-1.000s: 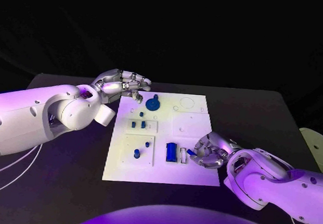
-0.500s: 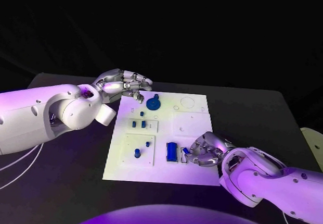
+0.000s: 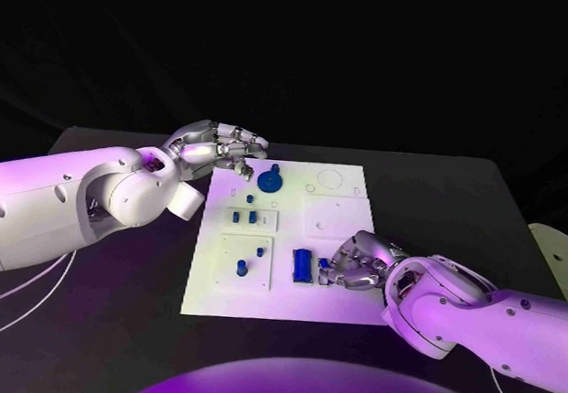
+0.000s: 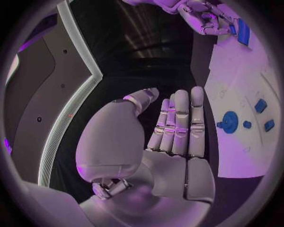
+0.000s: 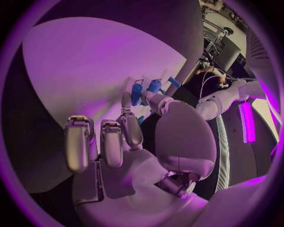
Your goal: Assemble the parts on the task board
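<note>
The right hand pinches a small blue part over the white board, while the left hand hovers with fingers held apart.

Black table, white task board lying flat at its middle

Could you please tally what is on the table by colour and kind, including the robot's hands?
Blue parts: 8, the last seemingly pinched by the right hand
White task board: 1
Silver hands: 2, the right hand and the left hand
Total: 11
</note>
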Controlling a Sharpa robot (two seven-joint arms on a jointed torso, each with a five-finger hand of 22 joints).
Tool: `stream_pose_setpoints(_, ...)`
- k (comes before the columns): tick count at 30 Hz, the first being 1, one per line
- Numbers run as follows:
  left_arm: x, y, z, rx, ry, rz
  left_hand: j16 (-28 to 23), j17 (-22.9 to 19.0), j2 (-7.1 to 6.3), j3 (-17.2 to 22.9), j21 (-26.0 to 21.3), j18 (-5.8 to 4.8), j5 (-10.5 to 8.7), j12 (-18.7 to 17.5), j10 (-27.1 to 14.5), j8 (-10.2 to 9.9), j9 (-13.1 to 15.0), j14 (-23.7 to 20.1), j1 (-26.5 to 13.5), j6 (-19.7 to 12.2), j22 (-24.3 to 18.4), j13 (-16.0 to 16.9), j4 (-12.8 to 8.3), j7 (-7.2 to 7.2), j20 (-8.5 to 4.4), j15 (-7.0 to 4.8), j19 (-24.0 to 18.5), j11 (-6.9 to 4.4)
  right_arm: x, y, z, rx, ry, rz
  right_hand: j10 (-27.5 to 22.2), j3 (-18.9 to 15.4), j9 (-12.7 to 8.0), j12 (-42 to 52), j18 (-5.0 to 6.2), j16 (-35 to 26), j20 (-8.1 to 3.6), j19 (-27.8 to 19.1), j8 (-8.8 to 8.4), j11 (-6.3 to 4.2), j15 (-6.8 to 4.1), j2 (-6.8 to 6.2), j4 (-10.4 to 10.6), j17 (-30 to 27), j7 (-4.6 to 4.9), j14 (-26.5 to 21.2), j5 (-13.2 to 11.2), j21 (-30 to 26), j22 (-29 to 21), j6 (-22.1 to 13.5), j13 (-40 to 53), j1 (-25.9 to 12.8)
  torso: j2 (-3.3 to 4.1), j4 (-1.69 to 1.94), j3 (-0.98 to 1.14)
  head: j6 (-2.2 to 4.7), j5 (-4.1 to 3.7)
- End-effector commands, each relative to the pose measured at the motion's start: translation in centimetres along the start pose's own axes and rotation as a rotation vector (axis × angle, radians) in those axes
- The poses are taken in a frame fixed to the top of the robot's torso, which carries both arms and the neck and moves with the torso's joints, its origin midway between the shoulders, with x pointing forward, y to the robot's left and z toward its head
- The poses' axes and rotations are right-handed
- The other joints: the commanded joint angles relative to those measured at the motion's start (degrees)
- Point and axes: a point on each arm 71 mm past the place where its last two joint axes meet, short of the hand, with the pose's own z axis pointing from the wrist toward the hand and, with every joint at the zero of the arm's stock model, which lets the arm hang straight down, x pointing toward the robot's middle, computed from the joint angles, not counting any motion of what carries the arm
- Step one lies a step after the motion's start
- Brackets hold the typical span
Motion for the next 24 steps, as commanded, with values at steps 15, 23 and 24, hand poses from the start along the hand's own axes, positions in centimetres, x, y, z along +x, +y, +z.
stream_pose_setpoints(15,0.25,-0.07,-0.04,0.001,0.020,-0.001,0.40,-0.09,0.23,0.22,-0.37,0.55,0.44,0.40,-0.56,0.23,0.06,-0.45,0.08,-0.37,0.07,-0.09,-0.14,0.04,-0.11,0.08,0.44,0.03,0.28,0.21,0.26,-0.006,0.021,-0.057,0.57,-1.63,-0.70,-0.68,-0.80,0.00,-0.24,2.79,-0.70,0.12,-0.15,0.07,1.18,12.15,0.39,5.44,-2.93,-0.50,12.67,0.41,2.82,-1.83,-0.01,-0.08,0.01,-0.22,0.23)
stream_pose_setpoints(23,0.23,-0.06,-0.04,0.000,0.023,-0.002,0.42,-0.11,0.20,0.19,-0.40,0.54,0.45,0.42,-0.58,0.23,0.06,-0.46,-0.04,-0.42,0.09,-0.10,-0.10,0.08,-0.11,0.09,0.45,0.06,0.38,0.41,0.22,-0.013,0.025,-0.057,0.59,-4.67,-1.28,-0.71,-0.77,-0.03,-0.14,2.75,-1.07,0.21,-0.07,0.00,2.75,12.09,0.45,5.43,-6.53,-0.64,12.63,0.74,2.89,-2.66,0.01,-0.07,0.02,-0.26,0.20)
stream_pose_setpoints(24,0.23,-0.05,-0.04,-0.001,0.023,-0.002,0.42,-0.11,0.20,0.19,-0.40,0.54,0.45,0.42,-0.58,0.23,0.06,-0.46,-0.04,-0.42,0.09,-0.10,-0.10,0.08,-0.11,0.09,0.45,0.06,0.38,0.40,0.21,-0.012,0.026,-0.056,0.59,-4.87,-1.31,-0.72,-0.77,-0.03,-0.14,2.75,-1.09,0.21,-0.07,-0.09,2.76,12.09,0.45,5.43,-6.60,-0.64,12.63,0.75,2.89,-2.59,-0.01,-0.07,0.01,-0.26,0.19)
